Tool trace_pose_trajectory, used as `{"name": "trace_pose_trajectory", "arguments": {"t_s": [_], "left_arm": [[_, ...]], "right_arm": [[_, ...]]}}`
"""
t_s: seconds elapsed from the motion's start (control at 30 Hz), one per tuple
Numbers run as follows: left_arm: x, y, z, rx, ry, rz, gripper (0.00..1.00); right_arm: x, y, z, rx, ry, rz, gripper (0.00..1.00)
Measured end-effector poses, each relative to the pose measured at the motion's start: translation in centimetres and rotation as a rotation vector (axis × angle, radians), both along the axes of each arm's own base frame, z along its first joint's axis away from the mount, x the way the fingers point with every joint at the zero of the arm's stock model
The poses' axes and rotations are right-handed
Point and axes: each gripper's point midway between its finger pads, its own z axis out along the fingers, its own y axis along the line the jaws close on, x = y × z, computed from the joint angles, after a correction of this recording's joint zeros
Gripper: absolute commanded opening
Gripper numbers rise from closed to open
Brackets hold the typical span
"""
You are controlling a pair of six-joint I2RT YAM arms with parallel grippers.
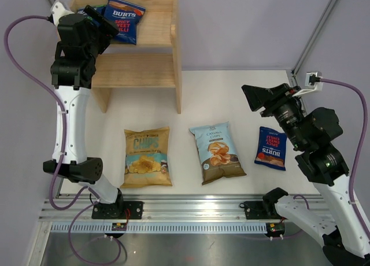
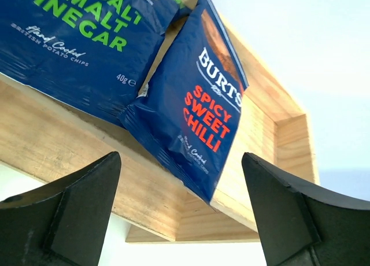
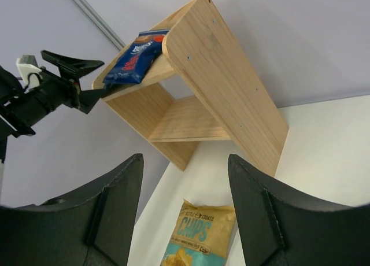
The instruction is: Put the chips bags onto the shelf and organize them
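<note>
shelf (image 1: 139,69) top tier — two burts bags (image 2: 202,110) | left tool (image 2: 180,162), right tool (image 3: 185,162) released

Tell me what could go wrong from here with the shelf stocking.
1. The Spicy Sweet Chilli bag leans over the top front lip of the shelf; it may slide off if the open left fingers brush it.
2. It rests against the Malt Vinegar bag, so nudging one could shift both.
</note>
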Motion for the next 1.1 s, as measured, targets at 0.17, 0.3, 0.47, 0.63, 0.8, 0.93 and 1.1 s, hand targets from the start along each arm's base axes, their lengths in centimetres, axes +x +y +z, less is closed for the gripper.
{"name": "trace_pose_trajectory", "arguments": {"t_s": [0.17,0.3,0.47,0.63,0.8,0.93,1.1], "left_arm": [[-1.8,0.2,1.2,-0.003,-0.029,-0.001,0.95],[-3.1,0.3,1.6,-0.004,-0.041,-0.005,0.99],[-4.8,-0.2,1.2,0.024,-0.033,-0.053,0.99],[-9.4,-1.0,-0.9,0.073,-0.03,-0.139,0.99],[-15.0,-3.2,-1.6,0.116,-0.095,-0.31,0.99],[-17.3,-6.3,-3.4,0.119,-0.124,-0.502,0.99],[-17.3,-11.4,-9.0,0.094,-0.032,-0.734,0.99]], "right_arm": [[0.6,0.6,-0.8,-0.039,0.034,0.016,0.69],[1.6,1.2,-1.3,-0.099,0.075,0.019,0.72],[3.8,1.9,-2.4,-0.226,0.136,0.008,0.82],[6.5,1.2,-6.9,-0.372,0.273,-0.008,0.87],[9.6,-3.6,-12.4,-0.387,0.448,-0.075,0.89],[9.9,-6.6,-17.1,-0.379,0.58,-0.126,0.91],[8.8,-8.4,-21.8,-0.356,0.701,-0.187,0.93]]}}
